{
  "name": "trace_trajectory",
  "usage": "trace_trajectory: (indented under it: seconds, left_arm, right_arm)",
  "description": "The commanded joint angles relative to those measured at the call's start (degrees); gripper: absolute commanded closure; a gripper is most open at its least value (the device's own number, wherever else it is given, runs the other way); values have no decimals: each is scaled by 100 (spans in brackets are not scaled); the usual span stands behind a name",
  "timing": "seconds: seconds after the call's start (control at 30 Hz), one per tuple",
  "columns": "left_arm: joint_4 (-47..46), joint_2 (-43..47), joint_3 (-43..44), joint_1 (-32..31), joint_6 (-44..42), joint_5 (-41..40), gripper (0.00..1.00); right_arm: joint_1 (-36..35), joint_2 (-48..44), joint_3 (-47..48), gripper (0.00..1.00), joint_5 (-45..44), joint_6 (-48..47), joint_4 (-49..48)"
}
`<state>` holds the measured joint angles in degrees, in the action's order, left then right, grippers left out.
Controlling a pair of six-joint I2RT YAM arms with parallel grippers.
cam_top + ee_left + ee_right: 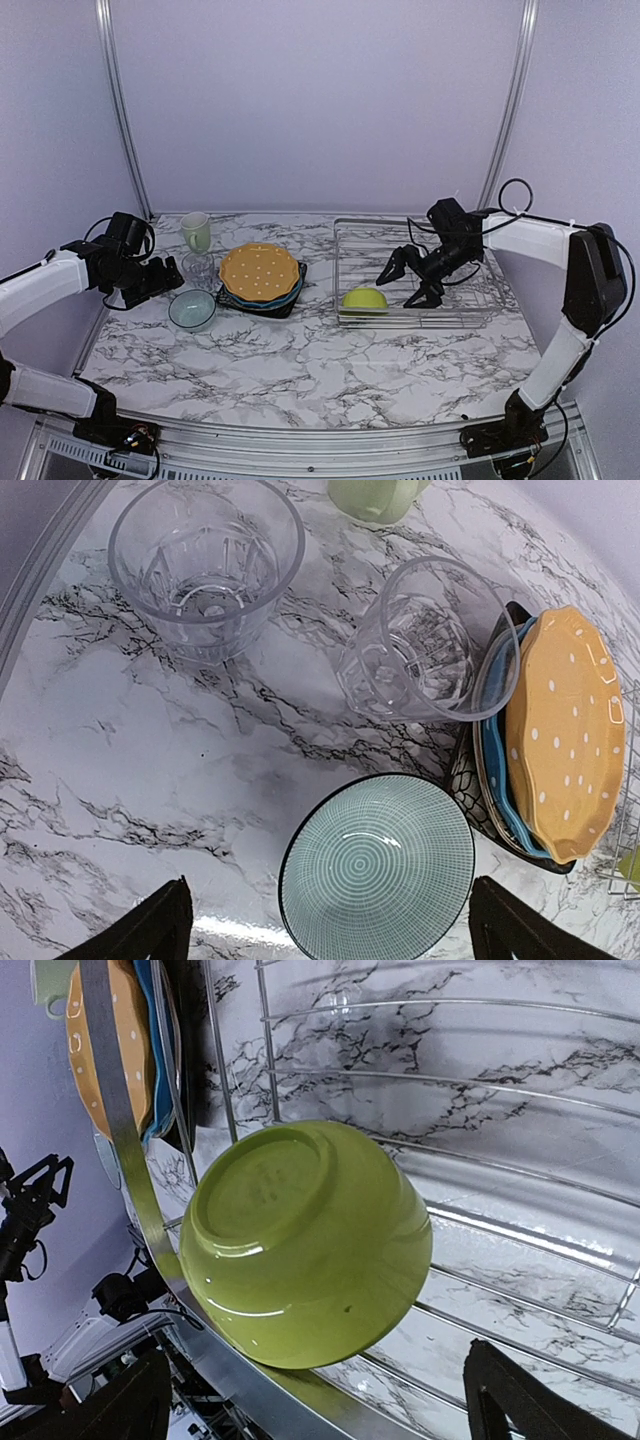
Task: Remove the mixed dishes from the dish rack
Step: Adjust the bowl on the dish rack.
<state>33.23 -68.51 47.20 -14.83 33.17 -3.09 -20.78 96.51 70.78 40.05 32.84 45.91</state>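
Marble counter (300, 380) from above: plates (260, 272), mug (196, 232), glass (198, 268) and small bowl (192, 308) sit unloaded at left, my left fingers (165, 278) beside them. Left wrist: those fingers are spread wide and empty above that bowl. Right wrist: my right fingers (520, 1400) gape empty over the lime bowl (310, 1240), upside down against the rack's (130, 1180) near rail, which I judge will crowd one finger.

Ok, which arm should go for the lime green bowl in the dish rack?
Right. The right gripper hangs open over the dish rack, beside the upturned lime green bowl. The left gripper, also open, is over the small bowl, beyond the plate stack from the rack.
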Motion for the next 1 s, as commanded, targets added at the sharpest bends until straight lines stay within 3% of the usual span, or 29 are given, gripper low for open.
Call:
trace_trajectory:
  seconds: [0.0, 0.13, 0.67, 0.97]
  left_arm:
    - [-144, 171, 23, 16, 6, -160, 1]
    - [-159, 155, 0, 15, 38, -157, 1]
    - [-585, 208, 18, -143, -193, -118, 1]
    - [-617, 161, 23, -161, -203, -224, 1]
  right_arm:
    - [-49, -120, -210, 1, 290, 681, -490]
    - [-80, -80, -431, 2, 499, 1104, -871]
    - [-109, 527, -289, 2, 1066, 1041, -899]
    - [-108, 750, -197, 2, 1510, 1586, -1726]
